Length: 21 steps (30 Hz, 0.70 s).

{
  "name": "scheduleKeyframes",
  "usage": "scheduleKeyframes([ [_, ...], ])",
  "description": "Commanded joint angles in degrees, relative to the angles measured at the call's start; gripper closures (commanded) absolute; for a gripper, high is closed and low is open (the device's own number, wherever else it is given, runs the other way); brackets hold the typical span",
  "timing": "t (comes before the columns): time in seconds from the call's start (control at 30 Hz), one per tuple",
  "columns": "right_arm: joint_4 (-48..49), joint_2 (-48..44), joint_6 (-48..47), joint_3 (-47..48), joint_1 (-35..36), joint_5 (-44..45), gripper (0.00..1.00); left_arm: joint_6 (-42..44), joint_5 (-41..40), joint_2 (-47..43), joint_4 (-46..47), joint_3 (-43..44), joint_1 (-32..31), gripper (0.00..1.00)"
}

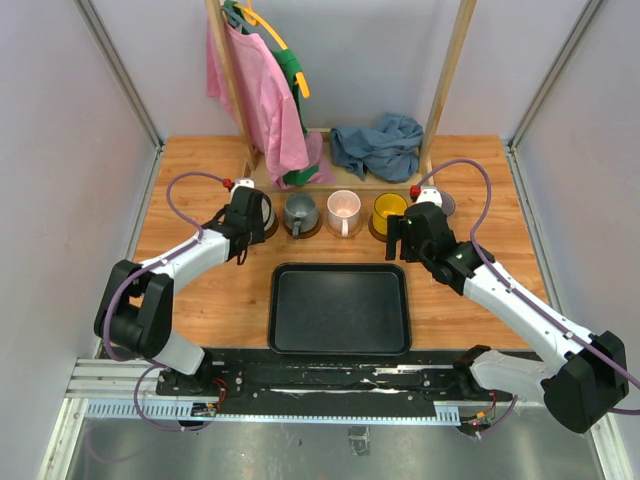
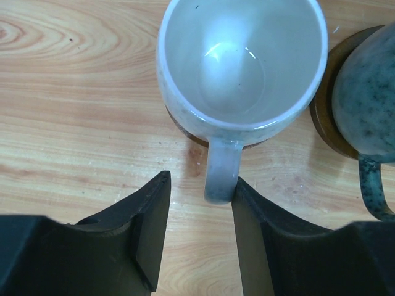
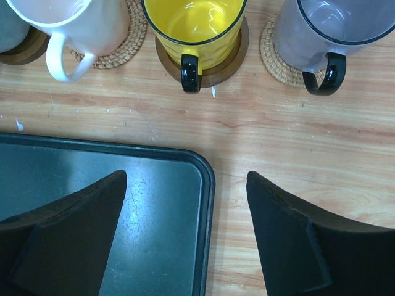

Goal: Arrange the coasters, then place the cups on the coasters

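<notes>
Five cups stand in a row, each on a coaster. The white cup (image 2: pixel 241 61) sits on a dark brown coaster (image 2: pixel 179 127). My left gripper (image 2: pixel 201 180) is open around its handle; the right finger (image 2: pixel 247 209) touches the handle and the left finger stands apart. Beside it are the dark grey cup (image 2: pixel 364 98), the pale pink cup (image 3: pixel 92 24) on a tan woven coaster (image 3: pixel 133 37), the yellow cup (image 3: pixel 194 24) on a dark brown coaster (image 3: pixel 213 77), and the lavender cup (image 3: pixel 333 24) on a tan coaster (image 3: pixel 271 55). My right gripper (image 3: pixel 185 176) is open and holds nothing, over the tray's corner.
A black rectangular tray (image 1: pixel 340 340) lies in front of the row. Behind the cups stands a wooden rack (image 1: pixel 445 80) with pink (image 1: pixel 260 100) and green garments, and a blue-grey cloth (image 1: pixel 378 145) lies at its foot. Walls close both sides.
</notes>
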Motion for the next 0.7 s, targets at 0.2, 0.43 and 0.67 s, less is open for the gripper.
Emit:
scheduleKeyframes([
  [0.2,-0.5,-0.1,1.1,-0.1,-0.7,-0.3,0.2,-1.0,-1.3,-2.1,-0.8,-0.7,0.6,0.52],
  [0.43,-1.1,-0.1,1.1,0.0,-0.7,0.8,0.2,-1.5,1.3,-6.1,-1.9,-0.4,0.6,0.37],
  [0.67,-2.6,-2.3,-0.9,0.1,-1.4,8.8,0.06,-1.7,1.0,-13.0,-5.4,1.0,0.6,0.01],
])
